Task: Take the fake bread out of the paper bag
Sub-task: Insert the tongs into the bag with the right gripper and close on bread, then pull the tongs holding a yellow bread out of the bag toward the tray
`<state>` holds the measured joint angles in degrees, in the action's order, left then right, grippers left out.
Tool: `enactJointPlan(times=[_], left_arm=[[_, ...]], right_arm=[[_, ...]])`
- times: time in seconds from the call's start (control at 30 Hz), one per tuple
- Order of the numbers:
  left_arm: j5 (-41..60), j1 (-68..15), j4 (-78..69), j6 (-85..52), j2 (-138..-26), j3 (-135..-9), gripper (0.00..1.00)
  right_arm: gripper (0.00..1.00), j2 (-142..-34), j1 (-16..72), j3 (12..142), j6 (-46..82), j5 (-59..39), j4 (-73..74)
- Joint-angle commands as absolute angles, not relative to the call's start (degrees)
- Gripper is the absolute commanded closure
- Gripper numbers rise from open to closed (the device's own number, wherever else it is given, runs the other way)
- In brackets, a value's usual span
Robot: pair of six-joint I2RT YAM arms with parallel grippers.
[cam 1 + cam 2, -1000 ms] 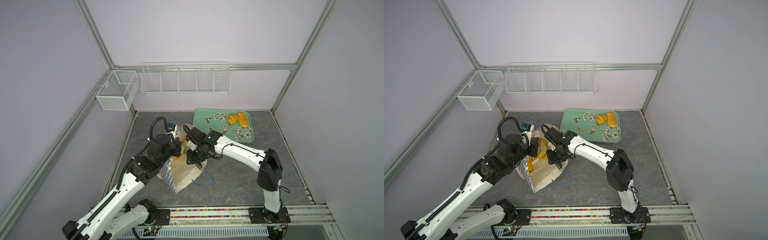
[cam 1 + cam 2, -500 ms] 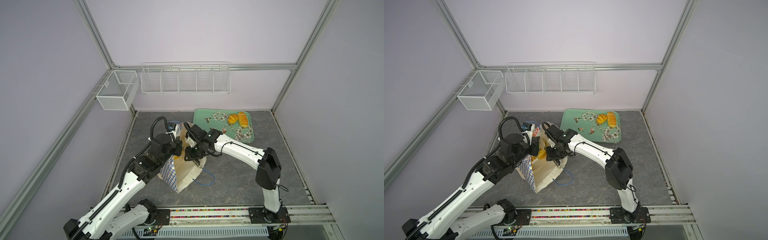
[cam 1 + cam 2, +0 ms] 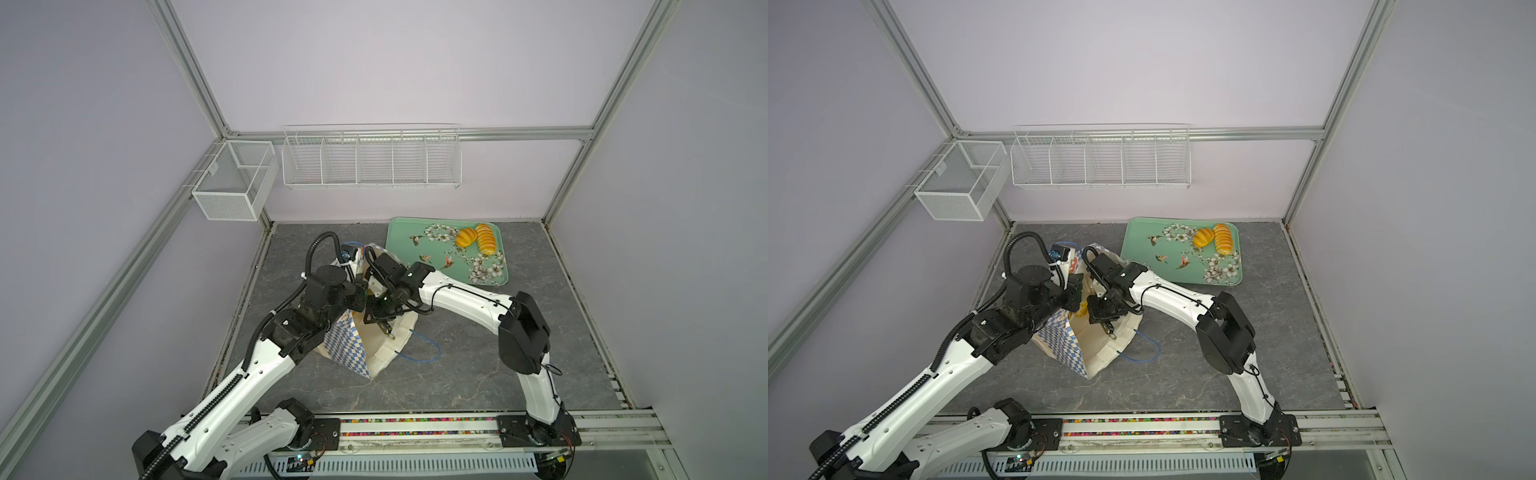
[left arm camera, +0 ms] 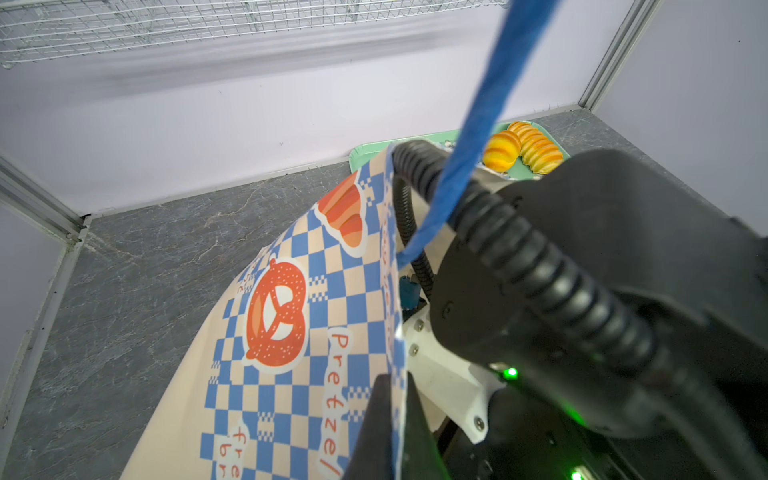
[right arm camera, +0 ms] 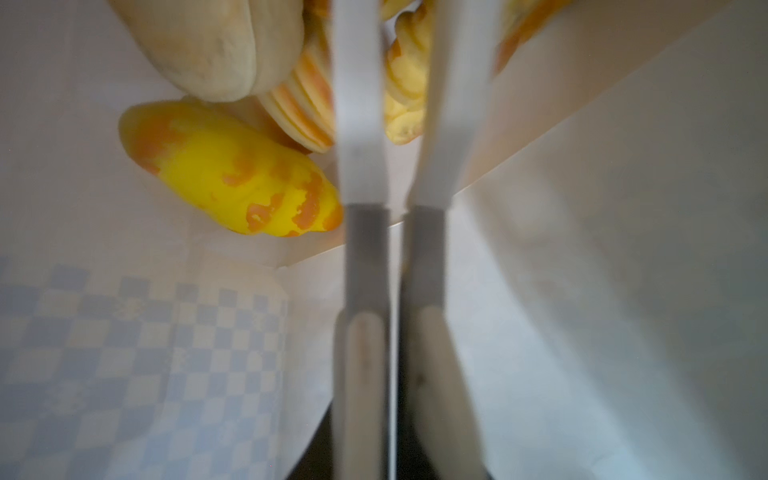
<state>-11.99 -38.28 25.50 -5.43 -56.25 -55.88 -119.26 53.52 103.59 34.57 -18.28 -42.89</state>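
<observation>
Step in hand: I judge I'm mid-pick, with the tongs reaching down inside the paper bag (image 3: 345, 347) on the table (image 3: 457, 357).
Left fingers (image 4: 394, 419): pinched narrow on the bag's checkered rim with the paper between them, holding the mouth open.
Right fingers (image 3: 376, 311): squeezed tight around the metal tongs (image 5: 365, 249). The blades stand almost together, deep in the bag.
Fake bread (image 5: 232, 178): most of it lies at the bag's bottom. A pale ribbed piece (image 5: 405, 91) shows between the blades, but the tips run out of the wrist view, so I can't tell whether it is truly clamped.
Doing it well: I'd hold the squeeze even and draw the tongs straight back out through the mouth, slowly and clear of the paper walls. The left side should hold the rim steady so the opening doesn't fold in. The bread looks glossy and could slip, so no jerks. Then I'd carry it across to the green flowered tray (image 3: 401, 257).
Bread count: two on the tray, a round bun (image 3: 465, 237) and a long ribbed loaf (image 3: 487, 241). In the bag I count four for sure, plus an orange edge that may be a fifth.
Other counts: one bag with two blue cord handles (image 3: 424, 359), one pair of tongs, one tray, two white wire baskets (image 3: 370, 160) on the wall, two arms.
</observation>
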Motion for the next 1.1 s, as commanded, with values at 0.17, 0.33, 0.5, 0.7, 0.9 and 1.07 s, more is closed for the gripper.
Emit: enactJointPlan(times=[0.17, 0.33, 0.5, 0.7, 0.9, 1.07], left_arm=[[-10.7, -38.6, 24.0, -6.0, -54.5, -53.2, 1.00], [-11.2, -38.6, 24.5, -6.9, -54.3, -52.4, 1.00], [-11.5, -38.6, 24.9, -7.0, -55.7, -53.2, 1.00], [-12.5, -38.6, 24.7, -8.0, -57.1, -54.5, 1.00], [-15.0, -38.6, 26.4, -8.6, -58.9, -56.8, 1.00], [-16.5, -38.6, 27.5, -9.7, -60.8, -58.9, 1.00]], right_arm=[[0.92, -109.9, 51.9, 98.0, 32.0, -16.6, -40.1], [0.93, -104.8, 51.9, 93.9, 31.5, -14.8, -40.1], [0.93, -101.2, 51.9, 90.9, 31.2, -14.2, -40.0], [0.93, -97.1, 52.6, 90.1, 28.6, -11.3, -43.7], [0.93, -92.0, 52.9, 88.7, 24.8, -7.4, -47.0], [0.93, -88.3, 52.9, 87.7, 21.4, -4.8, -49.7]])
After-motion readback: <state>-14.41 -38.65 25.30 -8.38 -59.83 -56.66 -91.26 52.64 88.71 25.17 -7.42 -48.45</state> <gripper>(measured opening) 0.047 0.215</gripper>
